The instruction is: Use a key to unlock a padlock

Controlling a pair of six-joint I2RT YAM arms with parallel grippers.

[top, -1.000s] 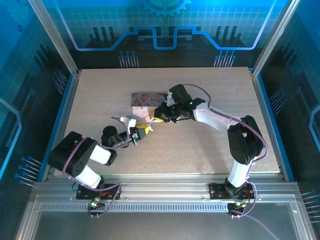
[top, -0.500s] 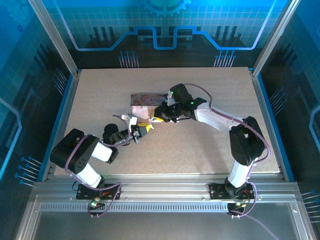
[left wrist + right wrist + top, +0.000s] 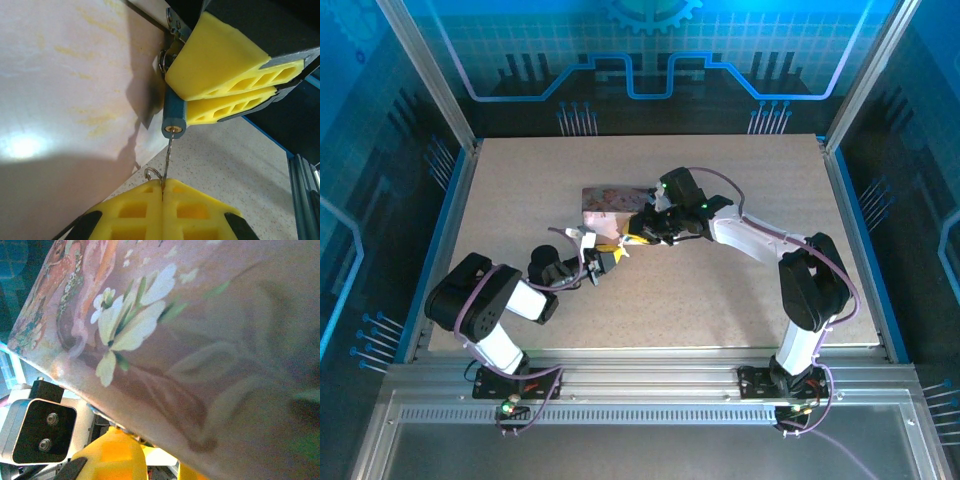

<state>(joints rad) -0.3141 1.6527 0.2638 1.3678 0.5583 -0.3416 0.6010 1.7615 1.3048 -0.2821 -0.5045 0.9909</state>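
In the left wrist view the small blue padlock (image 3: 174, 117) is clamped between the right gripper's yellow fingers (image 3: 225, 65), keyhole end facing me. My left gripper (image 3: 163, 186) is shut on the thin key (image 3: 168, 155), whose ring pokes out beside the pads. The key's tip meets the brass keyhole. From above, the left gripper (image 3: 607, 257) and right gripper (image 3: 638, 237) meet nose to nose just in front of the pink tin (image 3: 608, 202). The right wrist view has its yellow fingers (image 3: 112, 455) low under the tin's flowered side (image 3: 200, 340).
The pink tin's wall (image 3: 75, 75) stands close on the left of the padlock and key. The speckled tabletop (image 3: 720, 300) lies open to the right and front. Blue-lit frame walls (image 3: 450, 220) ring the table.
My left gripper has edged up and right toward the right gripper, carrying the key with it. The right arm and the tin have stayed put.
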